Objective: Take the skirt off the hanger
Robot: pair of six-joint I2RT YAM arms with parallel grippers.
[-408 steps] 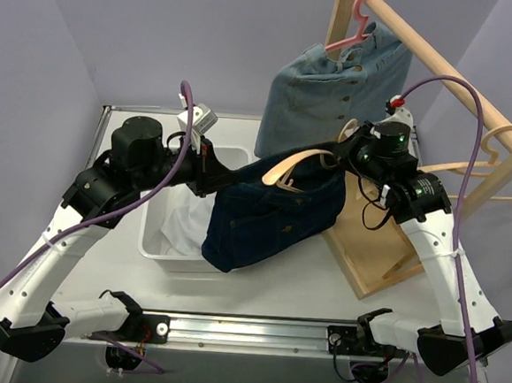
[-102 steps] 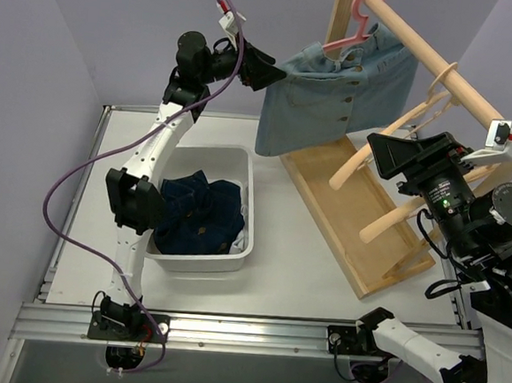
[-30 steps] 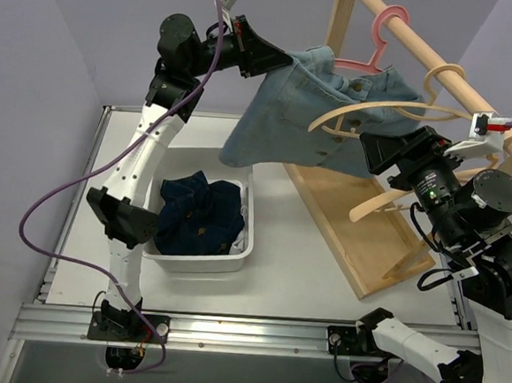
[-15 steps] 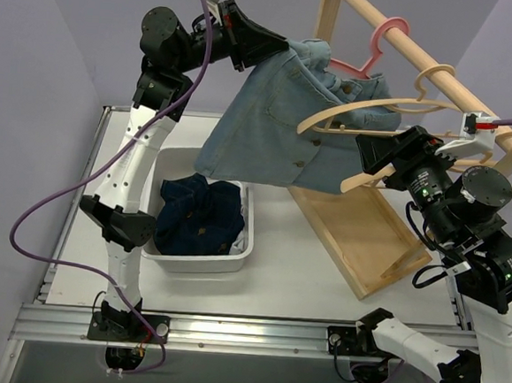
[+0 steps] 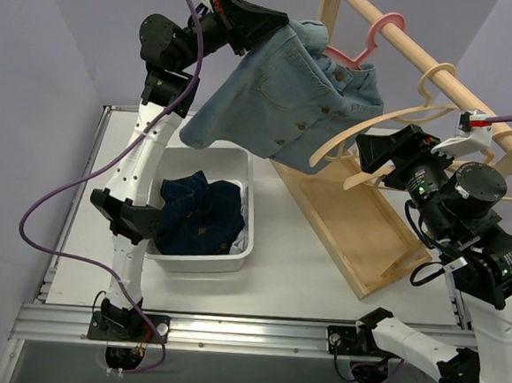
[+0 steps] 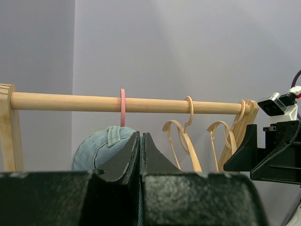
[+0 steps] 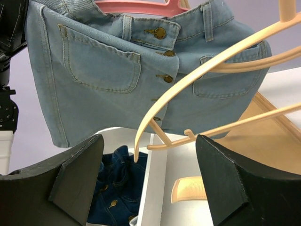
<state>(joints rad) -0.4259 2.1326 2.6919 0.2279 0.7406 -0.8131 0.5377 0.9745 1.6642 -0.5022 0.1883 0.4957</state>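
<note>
The left tool [image 6: 140,137] pinches the pale denim skirt [image 5: 281,96], stretched sideways on its pink hanger [image 7: 141,8]; right tool [image 7: 148,141] spread.

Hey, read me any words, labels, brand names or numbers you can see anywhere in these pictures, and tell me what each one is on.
No readable text in any view.
On the metal buttons of the light blue skirt: any embossing is too small to read.
On the pink hanger, wooden hangers, rail and white bin: no markings show.
</note>
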